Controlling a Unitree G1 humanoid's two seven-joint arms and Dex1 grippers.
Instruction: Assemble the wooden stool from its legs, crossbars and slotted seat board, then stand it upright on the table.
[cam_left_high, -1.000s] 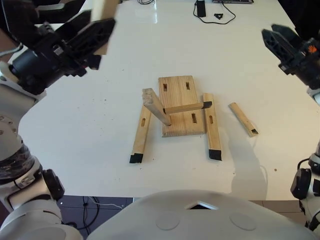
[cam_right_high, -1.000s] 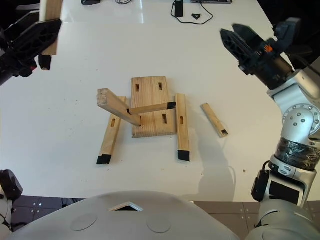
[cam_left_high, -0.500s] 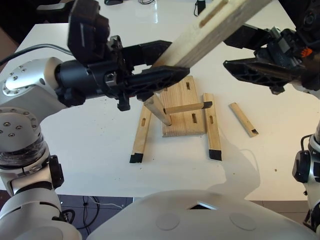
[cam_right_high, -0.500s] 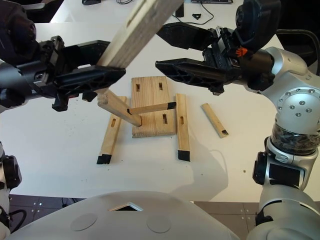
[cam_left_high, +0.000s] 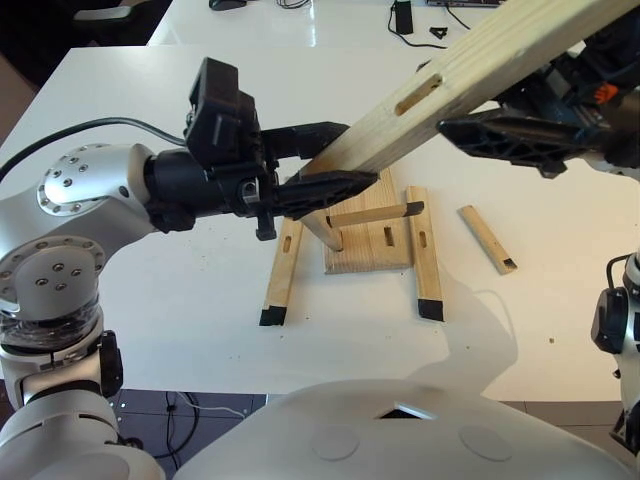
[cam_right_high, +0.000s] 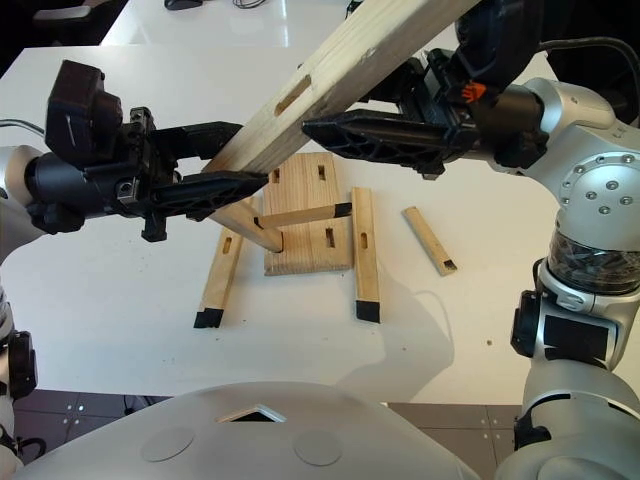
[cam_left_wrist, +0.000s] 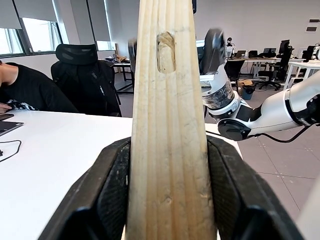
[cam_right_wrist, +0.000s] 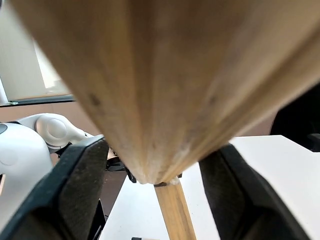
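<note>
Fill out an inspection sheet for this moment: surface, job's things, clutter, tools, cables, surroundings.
Surface: white table, a few dark specks.
Job's things: seat board lying flat; standing leg tilted in a slot, long crossbar joined to it; left leg and right leg flat beside the board; short crossbar apart on the right; raised leg above the table.
Clutter: small black device and a dark piece at the far edge.
Tools: left tool shut on the raised leg's lower end; right tool at its upper part, grip unclear.
Cables: black cable by the device.
Surroundings: office chair, desks, windows.
</note>
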